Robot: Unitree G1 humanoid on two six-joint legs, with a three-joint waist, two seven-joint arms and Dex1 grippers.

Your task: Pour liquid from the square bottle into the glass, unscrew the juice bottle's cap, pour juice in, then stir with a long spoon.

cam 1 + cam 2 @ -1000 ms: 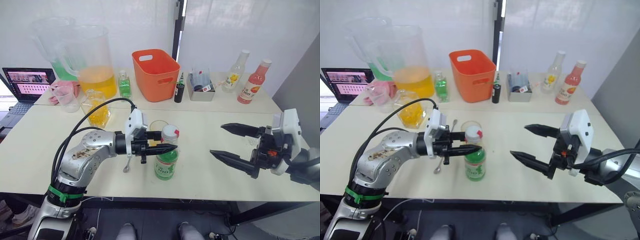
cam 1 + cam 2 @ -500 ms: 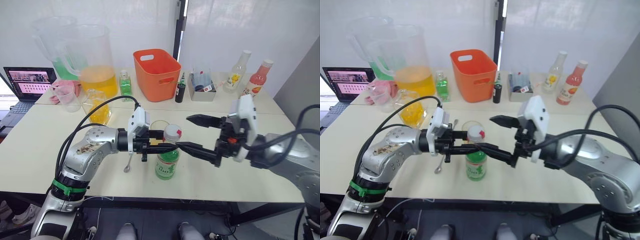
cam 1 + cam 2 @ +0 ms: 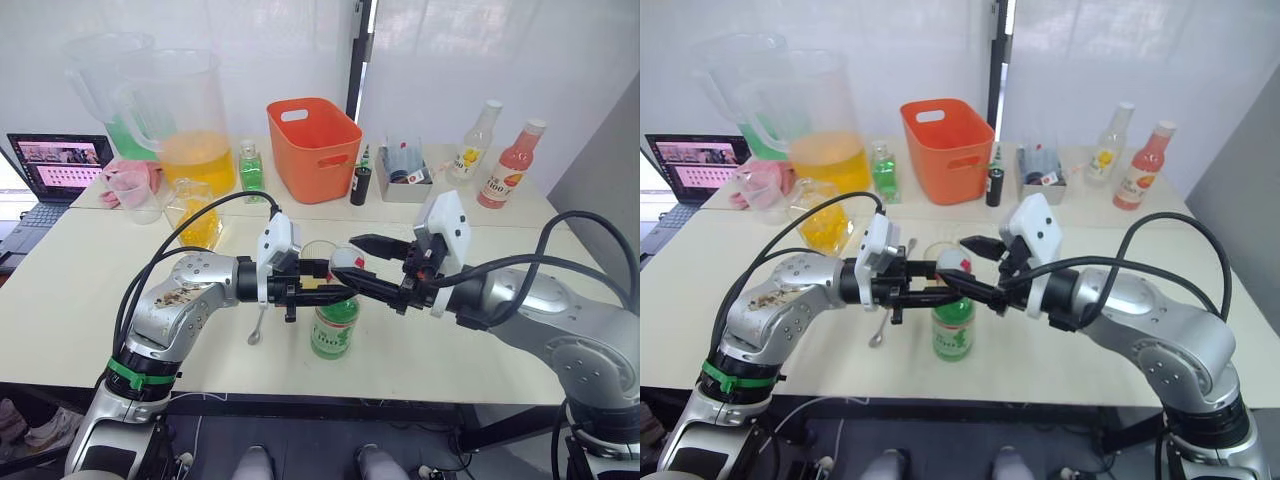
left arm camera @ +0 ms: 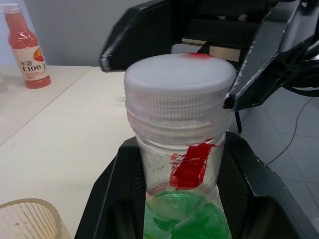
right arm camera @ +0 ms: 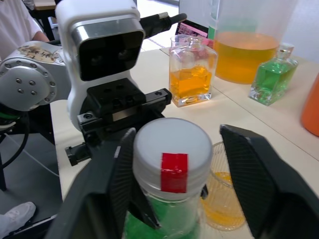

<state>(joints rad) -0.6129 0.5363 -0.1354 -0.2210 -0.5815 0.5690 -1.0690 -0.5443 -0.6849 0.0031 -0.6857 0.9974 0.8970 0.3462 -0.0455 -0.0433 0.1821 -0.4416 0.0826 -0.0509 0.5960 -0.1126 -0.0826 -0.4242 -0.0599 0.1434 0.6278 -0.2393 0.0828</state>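
the clear plastic juice bottle with green liquid and a white ribbed cap [image 3: 334, 322] stands upright near the front middle of the pale table [image 3: 60, 300], just in front of the short clear drinking glass [image 3: 315, 251]. the left gripper [image 3: 330, 282] is clamped narrow on the bottle's neck below the cap, probably to pin it against turning (a brace, judging by the task). the right gripper [image 3: 345, 261] comes in from the right with its black fingers partly open and closing, one on each side of the white cap [image 5: 172, 144], not yet touching it, which reads as lining up for the unscrewing grip.

the bottle's long axis runs vertical, cap up, with a red tape mark on the cap [image 5: 174, 172] facing the right wrist. the long metal spoon [image 3: 257, 322] lies flat on the table to the left of the bottle, its bowl toward the near edge. the square glass bottle of orange liquid [image 3: 192, 217] stands upright farther back on the left.
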